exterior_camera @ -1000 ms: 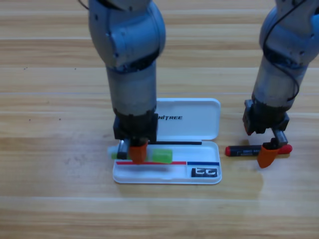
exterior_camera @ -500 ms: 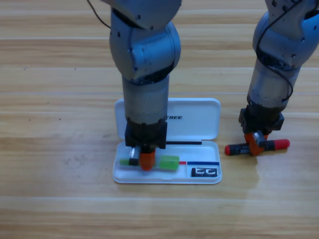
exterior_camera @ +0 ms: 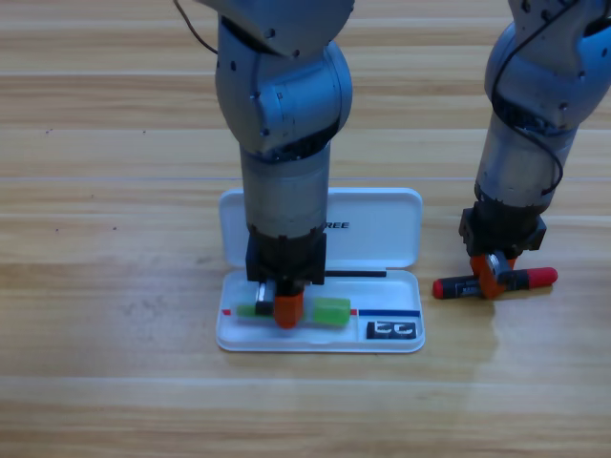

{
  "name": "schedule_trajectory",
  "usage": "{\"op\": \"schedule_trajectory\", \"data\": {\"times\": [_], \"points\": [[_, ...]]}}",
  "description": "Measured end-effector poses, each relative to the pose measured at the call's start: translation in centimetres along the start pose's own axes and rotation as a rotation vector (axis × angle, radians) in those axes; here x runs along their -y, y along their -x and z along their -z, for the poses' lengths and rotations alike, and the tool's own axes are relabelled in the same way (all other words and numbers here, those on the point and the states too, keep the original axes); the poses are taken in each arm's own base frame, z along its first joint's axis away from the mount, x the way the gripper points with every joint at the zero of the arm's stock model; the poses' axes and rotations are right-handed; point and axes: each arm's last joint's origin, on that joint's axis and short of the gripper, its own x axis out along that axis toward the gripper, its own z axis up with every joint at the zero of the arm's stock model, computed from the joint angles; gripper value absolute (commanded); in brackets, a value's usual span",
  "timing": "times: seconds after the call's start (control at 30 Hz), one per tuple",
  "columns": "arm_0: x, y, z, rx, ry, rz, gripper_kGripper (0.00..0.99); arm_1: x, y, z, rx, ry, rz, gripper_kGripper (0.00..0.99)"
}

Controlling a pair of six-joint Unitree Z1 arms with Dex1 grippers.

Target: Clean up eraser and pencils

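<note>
Down in the white case (exterior_camera: 382,229), the left end effector (exterior_camera: 286,307) was pinching the pale, green-ended pencil (exterior_camera: 329,311) over the tray, near the eraser (exterior_camera: 391,330) at its right end. On the table just right of the case, the right end effector (exterior_camera: 489,279) was clamped mid-barrel on the red-black pencil (exterior_camera: 539,279). Both looked light, stiff, smooth; a mid-barrel grip seemed wise.
</note>
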Motion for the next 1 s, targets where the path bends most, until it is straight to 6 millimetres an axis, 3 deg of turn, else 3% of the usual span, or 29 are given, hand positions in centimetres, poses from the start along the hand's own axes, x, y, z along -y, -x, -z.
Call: {"op": "schedule_trajectory", "data": {"times": [0.3,0.47,0.57,0.63,0.73,0.83,0.9,1.0], "points": [[0.1,0.0,0.2,-0.014,0.015,0.011,0.990,-1.2,2.4,0.7,-0.009,-0.038,-0.015,0.000],[0.3,0.4,0.4,-0.022,0.014,0.017,0.990,-3.3,6.0,1.5,0.005,-0.068,-0.018,0.000],[0.7,1.9,1.1,-0.023,0.013,0.012,0.990,-4.4,7.9,1.0,0.045,-0.080,-0.007,0.000],[0.9,4.0,2.1,-0.009,0.017,-0.011,0.990,-5.0,8.6,0.4,0.062,-0.076,-0.002,0.000],[1.3,8.2,5.1,0.043,0.054,-0.060,0.990,-5.3,9.9,-1.3,0.098,-0.068,0.035,0.000],[1.1,11.5,10.0,0.082,0.141,-0.102,0.990,-5.0,11.7,-3.2,0.156,-0.061,0.091,0.000],[0.6,12.9,13.4,0.093,0.205,-0.124,0.990,-4.3,12.1,-4.8,0.183,-0.055,0.118,0.000],[0.0,13.7,17.4,0.088,0.274,-0.139,0.990,-3.4,10.8,-7.0,0.182,-0.045,0.111,0.000]]}}
